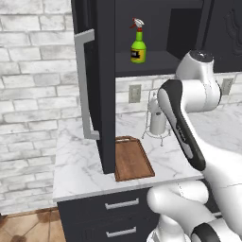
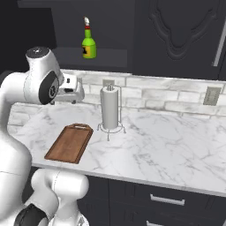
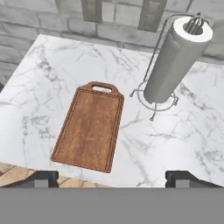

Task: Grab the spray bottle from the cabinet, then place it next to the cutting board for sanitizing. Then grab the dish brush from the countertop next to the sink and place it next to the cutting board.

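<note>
The green spray bottle (image 1: 138, 46) (image 2: 88, 44) stands upright on the shelf of the dark cabinet (image 1: 156, 61), whose door (image 1: 101, 85) is swung open to the left. Below it, the brown cutting board (image 1: 133, 159) (image 2: 69, 143) (image 3: 90, 127) lies flat on the white marble countertop (image 1: 80, 160). My gripper (image 3: 112, 178) (image 2: 69, 99) hovers above the counter, well under the shelf, and looks down on the board. It is open, with its fingertips (image 3: 41, 178) far apart and nothing between them. The dish brush and the sink are out of view.
A paper towel roll on a wire stand (image 1: 158, 119) (image 2: 110, 109) (image 3: 174, 61) stands just right of the board. Wall outlets (image 2: 212, 95) sit in the brick backsplash. Dark drawers (image 1: 122, 204) run under the counter, which ends at the left near the open door.
</note>
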You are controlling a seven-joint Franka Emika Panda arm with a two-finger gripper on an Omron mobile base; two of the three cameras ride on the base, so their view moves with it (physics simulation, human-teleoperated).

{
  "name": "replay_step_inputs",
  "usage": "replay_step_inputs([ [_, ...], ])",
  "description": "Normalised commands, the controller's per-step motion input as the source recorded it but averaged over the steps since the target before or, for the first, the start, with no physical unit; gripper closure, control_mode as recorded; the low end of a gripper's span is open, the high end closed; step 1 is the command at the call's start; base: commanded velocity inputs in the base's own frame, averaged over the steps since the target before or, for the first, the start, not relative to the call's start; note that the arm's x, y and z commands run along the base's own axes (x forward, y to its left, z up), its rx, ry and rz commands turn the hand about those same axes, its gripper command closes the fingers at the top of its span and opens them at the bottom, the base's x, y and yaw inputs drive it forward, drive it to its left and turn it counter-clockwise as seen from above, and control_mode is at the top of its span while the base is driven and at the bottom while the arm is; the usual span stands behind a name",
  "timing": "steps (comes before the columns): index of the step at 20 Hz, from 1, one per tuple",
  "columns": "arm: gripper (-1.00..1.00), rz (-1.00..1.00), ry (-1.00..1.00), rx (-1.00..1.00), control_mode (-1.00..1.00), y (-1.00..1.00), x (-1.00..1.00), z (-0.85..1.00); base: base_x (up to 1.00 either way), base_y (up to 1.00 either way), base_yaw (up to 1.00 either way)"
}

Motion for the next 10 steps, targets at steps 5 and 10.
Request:
replay_step_inputs([
  [5,-1.00,0.00,-0.45,0.00,-1.00,0.01,-0.44,0.77,0.00,0.00,0.00],
  [10,-1.00,0.00,-0.09,0.00,-1.00,0.00,-0.20,0.74,0.00,0.00,0.00],
])
